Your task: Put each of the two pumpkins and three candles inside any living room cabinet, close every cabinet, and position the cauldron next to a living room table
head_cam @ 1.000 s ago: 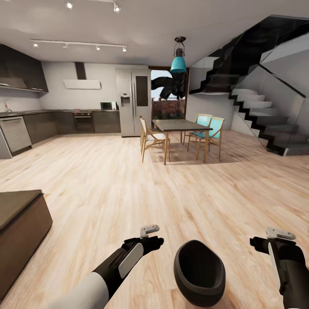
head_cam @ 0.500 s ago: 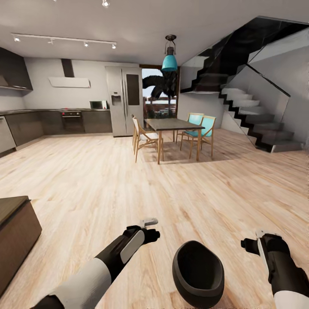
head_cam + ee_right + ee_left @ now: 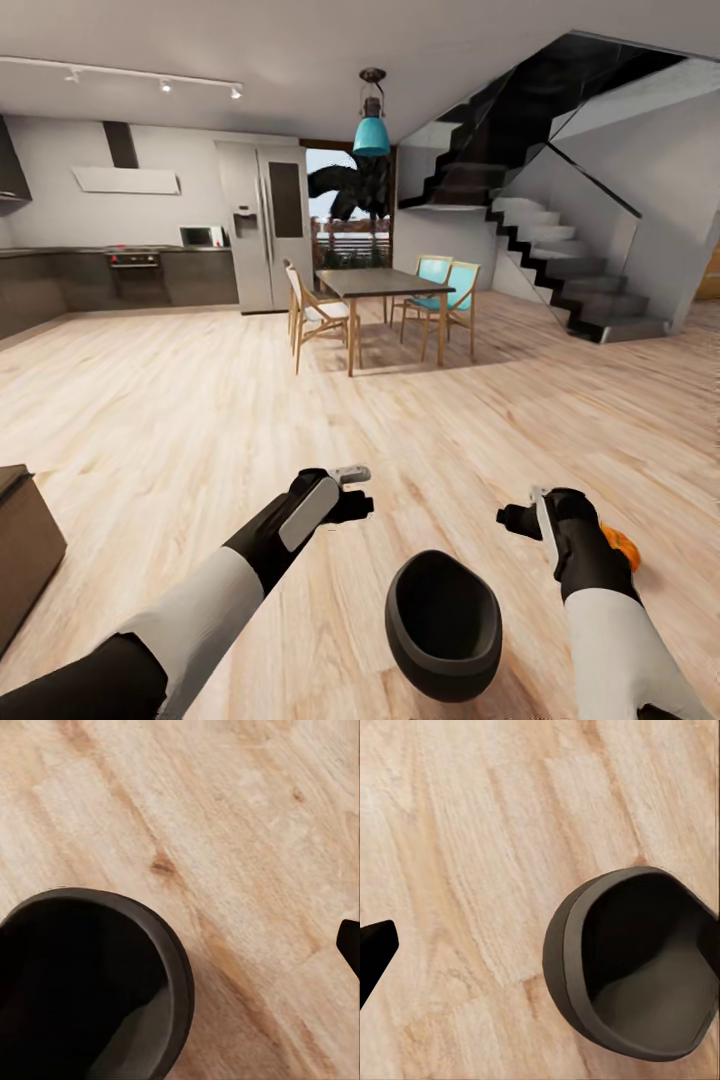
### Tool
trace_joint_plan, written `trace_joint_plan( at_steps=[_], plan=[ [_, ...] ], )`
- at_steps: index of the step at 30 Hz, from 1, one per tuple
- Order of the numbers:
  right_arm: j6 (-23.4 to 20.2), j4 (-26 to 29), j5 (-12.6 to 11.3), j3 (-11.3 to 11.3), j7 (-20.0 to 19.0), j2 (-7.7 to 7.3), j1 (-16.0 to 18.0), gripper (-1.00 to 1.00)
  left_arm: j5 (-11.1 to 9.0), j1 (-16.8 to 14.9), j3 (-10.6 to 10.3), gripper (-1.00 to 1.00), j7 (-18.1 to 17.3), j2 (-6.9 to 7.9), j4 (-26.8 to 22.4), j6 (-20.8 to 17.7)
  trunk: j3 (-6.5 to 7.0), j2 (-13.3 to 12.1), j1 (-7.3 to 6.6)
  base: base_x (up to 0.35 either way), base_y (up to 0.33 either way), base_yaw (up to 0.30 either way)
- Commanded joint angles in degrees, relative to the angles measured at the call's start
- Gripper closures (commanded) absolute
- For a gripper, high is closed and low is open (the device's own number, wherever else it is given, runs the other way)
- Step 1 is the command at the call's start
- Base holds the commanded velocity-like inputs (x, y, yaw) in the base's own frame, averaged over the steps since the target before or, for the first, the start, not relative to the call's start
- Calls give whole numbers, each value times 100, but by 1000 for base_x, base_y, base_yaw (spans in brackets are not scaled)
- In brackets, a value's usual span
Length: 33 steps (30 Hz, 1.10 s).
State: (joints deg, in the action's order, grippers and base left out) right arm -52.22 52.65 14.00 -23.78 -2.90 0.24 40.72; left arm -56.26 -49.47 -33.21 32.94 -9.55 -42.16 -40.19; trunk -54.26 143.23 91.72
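Nearest the robot: cauldron (image 3: 443,625), black, round-bellied, mouth open, lying tilted on the wood floor (image 3: 180,400) between the two arms. The left wrist view shows the same cauldron (image 3: 634,967) empty, rim toward the camera; in the right wrist view it (image 3: 90,986) sits on bare planks, nothing touching it.

Left tool (image 3: 352,492): hangs over the floor to the cauldron's left, apart from it. Whether its fingers are spread or pressed together, cannot tell. Holds nothing visible.

Right tool (image 3: 518,518): hangs to the cauldron's right, also apart. Finger spacing not readable either. A small orange patch (image 3: 622,545) shows past the right forearm; probably a pumpkin, mostly hidden, not confirmed.

At the left edge: corner of a low dark-brown unit (image 3: 25,545); top and one side visible, fronts not.

Far: dining table (image 3: 385,283) with wood and teal chairs (image 3: 440,300), well apart from the cauldron. Behind it a fridge (image 3: 262,240) and kitchen run; staircase (image 3: 560,270) to the right.

Judgement: robot appears in transit, base turning; no grasp in hand. Candles not located in these views.

To do this step well:
- Keep both arms tucked and level while the base moves, clear of the cauldron.
- Settle the view before reaching, then confirm the orange object.
- For the cauldron, grip at the rim; the round belly would likely slip.
- Check that the unit's fronts are closed once they face the camera.
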Motion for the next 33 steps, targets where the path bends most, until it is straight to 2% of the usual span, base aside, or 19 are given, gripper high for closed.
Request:
trace_joint_plan(
  at_steps=[1,3,6,8,11,14,20,27,30,33],
  plan=[
    [-59,-11,63,-5,-29,40,49,-100,-90,-42,-16,-100,75,13,-13,-28,-14,3,-1,0,0,-218],
    [-141,-29,63,13,-32,105,111,-100,-119,-87,-9,-100,89,29,-5,-64,-50,4,2,0,0,-224],
    [-271,-62,60,119,-40,318,213,-100,-158,-136,14,-100,75,61,133,-71,-135,8,9,0,0,-236],
    [-296,-96,60,156,-45,390,261,-100,-169,-138,21,-100,67,76,179,-66,-191,11,15,0,0,-244],
    [-308,-465,59,205,-47,568,449,-100,-188,-139,28,-100,75,98,205,-55,-208,11,15,0,0,-249],
    [-271,-968,54,213,-46,636,681,-100,-195,-141,28,-100,90,95,203,-52,-224,11,15,0,0,-253],
    [-228,-1287,40,221,-45,683,829,-100,-193,-137,59,-100,96,112,190,-46,-256,11,15,0,0,-257],
    [-212,-1335,35,229,-41,704,874,-100,-155,-161,543,-100,120,127,183,-38,-292,11,15,0,0,-258],
    [-211,-1337,37,233,-39,736,907,-100,-140,-166,612,-100,128,131,182,-35,-308,11,15,0,0,-258],
    [-210,-1377,58,240,-8,829,931,-100,-124,-156,655,-100,117,135,182,-26,-324,11,15,0,0,-259]
  ],
)
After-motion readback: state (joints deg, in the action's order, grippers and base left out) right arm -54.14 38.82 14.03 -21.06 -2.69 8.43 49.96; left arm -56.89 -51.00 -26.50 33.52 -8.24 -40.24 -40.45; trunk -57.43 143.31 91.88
